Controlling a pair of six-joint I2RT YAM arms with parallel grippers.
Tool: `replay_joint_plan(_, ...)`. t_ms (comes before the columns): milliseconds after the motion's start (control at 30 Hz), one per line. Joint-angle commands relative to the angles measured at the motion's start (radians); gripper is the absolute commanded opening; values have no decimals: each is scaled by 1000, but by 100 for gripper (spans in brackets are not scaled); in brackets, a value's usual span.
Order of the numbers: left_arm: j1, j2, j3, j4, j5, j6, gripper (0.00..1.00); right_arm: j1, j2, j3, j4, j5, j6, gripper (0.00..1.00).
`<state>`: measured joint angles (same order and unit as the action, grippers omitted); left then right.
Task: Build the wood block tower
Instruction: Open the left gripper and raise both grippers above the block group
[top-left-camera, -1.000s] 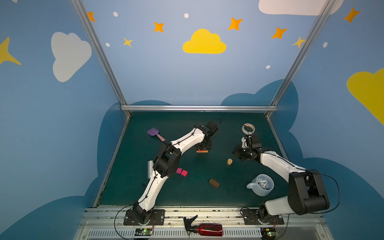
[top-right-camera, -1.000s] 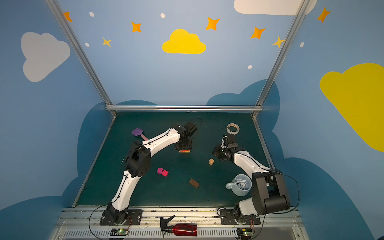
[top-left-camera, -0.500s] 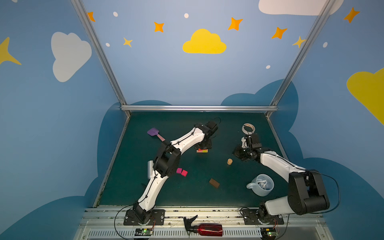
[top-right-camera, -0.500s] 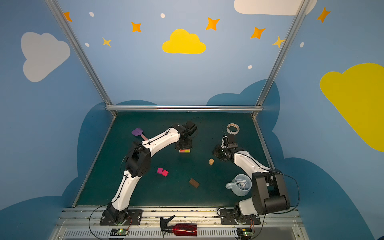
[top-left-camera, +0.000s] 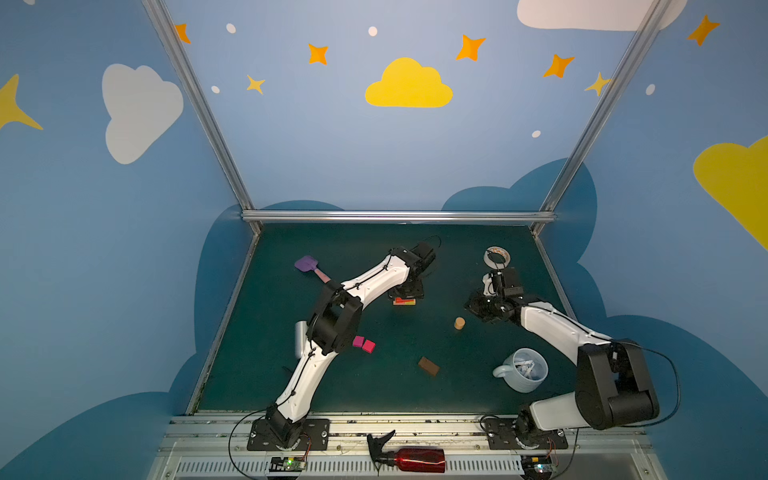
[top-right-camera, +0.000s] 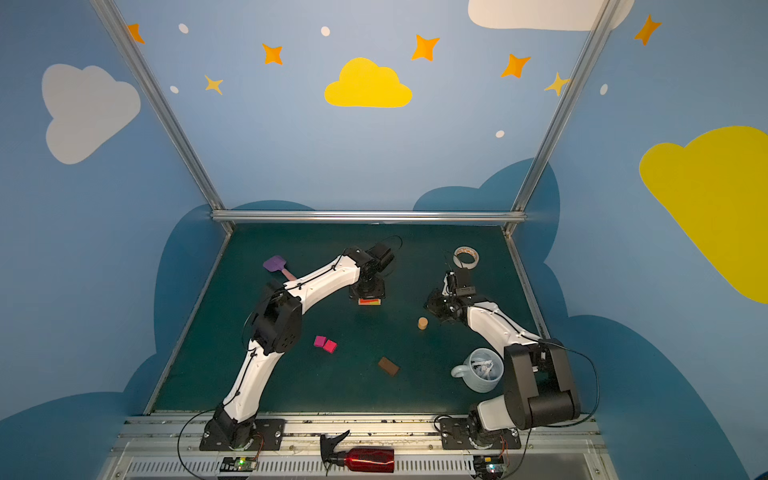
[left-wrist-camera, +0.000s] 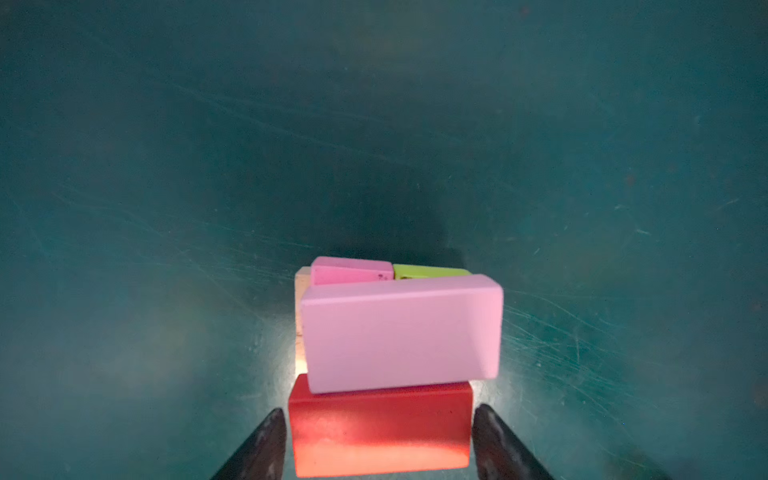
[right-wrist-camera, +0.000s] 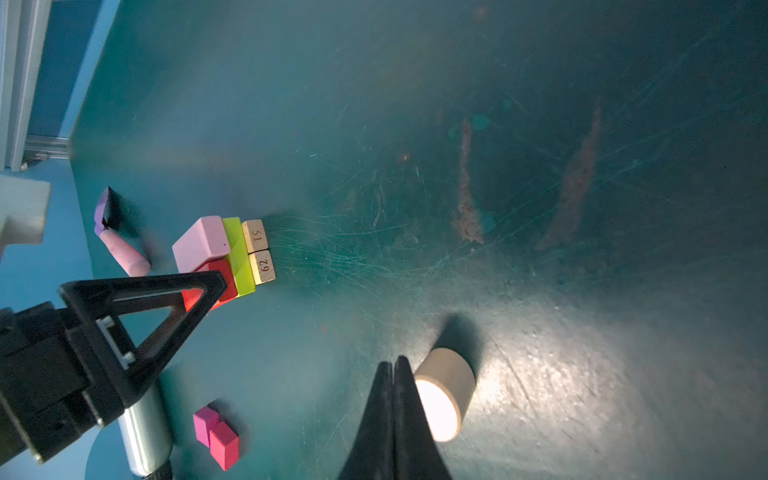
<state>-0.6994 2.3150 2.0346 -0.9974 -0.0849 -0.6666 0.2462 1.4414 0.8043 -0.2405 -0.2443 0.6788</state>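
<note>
The tower (top-left-camera: 404, 301) (top-right-camera: 369, 302) stands mid-table: tan blocks at the base, lime-green and pink above, a light pink bar (left-wrist-camera: 399, 332) and a red bar (left-wrist-camera: 380, 432) side by side on top. My left gripper (left-wrist-camera: 378, 415) hangs over it, open, its fingertips flanking the red bar's ends with thin gaps. My right gripper (right-wrist-camera: 394, 361) is shut and empty, right beside the tan cylinder (right-wrist-camera: 446, 390) (top-left-camera: 459, 323). Two magenta squares (top-left-camera: 364, 343) (top-right-camera: 325, 344) and a brown block (top-left-camera: 429, 366) (top-right-camera: 389, 366) lie loose nearer the front.
A purple spatula (top-left-camera: 309, 266) lies back left and a tape roll (top-left-camera: 497, 257) back right. A pale mug (top-left-camera: 524, 370) stands front right by my right arm. A silver cylinder (top-left-camera: 300, 338) lies under my left arm's elbow. A red spray bottle (top-left-camera: 409, 459) rests on the front rail.
My left gripper's jaws have spread wider off the red bar, and more of the stack shows beneath it. The right arm has stayed still.
</note>
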Motion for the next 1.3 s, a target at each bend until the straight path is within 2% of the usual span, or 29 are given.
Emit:
replay_joint_plan(0, 2, 3, 27, -27, -21, 3, 74, 7, 6, 29, -11, 10, -9, 0)
replay_joint_plan(267, -6, -58, 22, -20, -27, 18, 85, 6, 5, 29, -13, 8, -8, 0)
replay_joint_plan(467, -18, -154, 4, -16, -54, 24, 85, 6, -6, 37, -19, 4, -11, 1)
replay_joint_plan(567, -18, -225, -14, 2, -65, 35, 84, 7, -10, 56, -25, 1, -17, 9)
replay_joint_plan(667, -16, -297, -30, 7, -93, 50, 74, 8, 1, 86, -19, -29, -30, 16)
replay_joint_plan(767, -1, -392, -116, 51, -85, 64, 48, 10, 35, 134, -2, -82, -48, 12)
replay_joint_plan(833, 24, -470, -230, 111, -53, 66, 28, 10, 72, 173, 5, -121, -61, 1)
replay_joint_plan(933, 89, -576, -443, 243, 47, 47, 5, 16, 145, 240, 17, -179, -75, 0)
replay_joint_plan(1033, 156, -644, -648, 412, 183, 14, 4, 32, 242, 311, 31, -230, -84, 0)
replay_joint_plan(1100, 182, -662, -745, 506, 234, 0, 4, 47, 299, 362, 34, -252, -92, 0)
replay_joint_plan(1267, 220, -636, -844, 659, 347, -17, 4, 91, 424, 489, 11, -266, -104, 0)
